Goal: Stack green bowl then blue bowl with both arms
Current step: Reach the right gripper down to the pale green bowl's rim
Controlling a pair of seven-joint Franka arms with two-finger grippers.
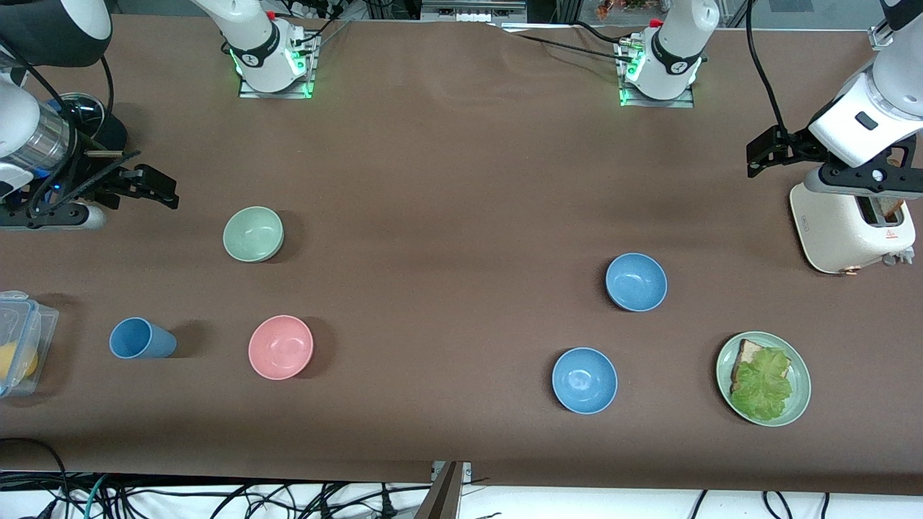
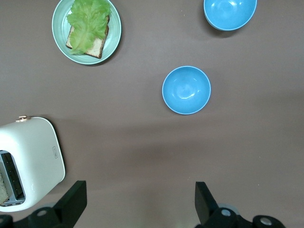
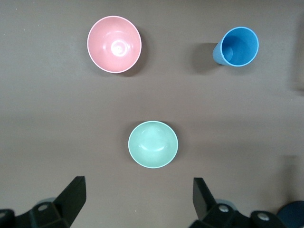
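Brown matte cloth covers the bench [image 1: 461, 180]. At its right arm's end, a clear box [image 1: 21, 346] is cut off at the frame edge. Both pincers hang open and empty: the left pincer [image 1: 764, 155] beside a white toaster [image 1: 851, 231], the right pincer [image 1: 155, 187] near the matte green bowl [image 1: 253, 233]. Well apart, the duller blue bowl [image 1: 636, 282] sits farther from the front camera than its glossier twin [image 1: 584, 380].

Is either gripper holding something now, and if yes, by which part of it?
Nothing is held. The left gripper is open beside the white toaster; the right gripper is open near the small pale green bowl.
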